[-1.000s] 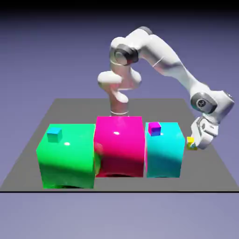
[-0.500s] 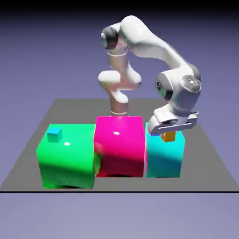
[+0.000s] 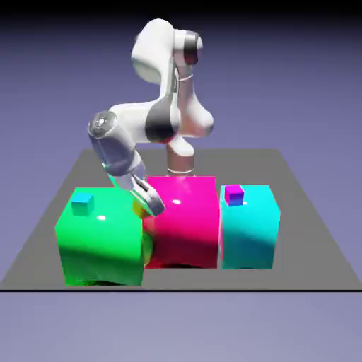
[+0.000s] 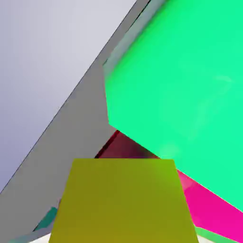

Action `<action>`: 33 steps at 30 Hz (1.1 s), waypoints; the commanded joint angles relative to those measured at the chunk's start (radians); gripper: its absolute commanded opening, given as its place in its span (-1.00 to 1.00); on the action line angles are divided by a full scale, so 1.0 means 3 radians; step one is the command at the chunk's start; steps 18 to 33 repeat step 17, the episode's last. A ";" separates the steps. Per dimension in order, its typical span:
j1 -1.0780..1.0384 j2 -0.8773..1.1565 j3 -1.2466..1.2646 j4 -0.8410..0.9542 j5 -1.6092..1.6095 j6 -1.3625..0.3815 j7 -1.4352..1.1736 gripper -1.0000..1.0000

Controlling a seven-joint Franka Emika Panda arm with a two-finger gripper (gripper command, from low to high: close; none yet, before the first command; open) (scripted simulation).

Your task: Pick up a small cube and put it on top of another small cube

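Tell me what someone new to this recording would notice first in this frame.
Probably the three big glossy blocks in a row across the table: green on the exterior view's left, magenta in the middle, cyan on the right. Next, the white arm arching over them, its gripper closed on a small yellow cube, which looms large at the bottom of the hand view.
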 commanded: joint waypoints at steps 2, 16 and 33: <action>-0.0067 -0.0040 -0.0242 -0.0014 0.0126 0.0008 0.0191 -1.00; -0.0278 -0.0244 -0.0829 -0.0248 0.0877 0.0309 0.0714 1.00; -0.0301 -0.0271 -0.0851 -0.0129 0.0843 0.0164 0.0747 1.00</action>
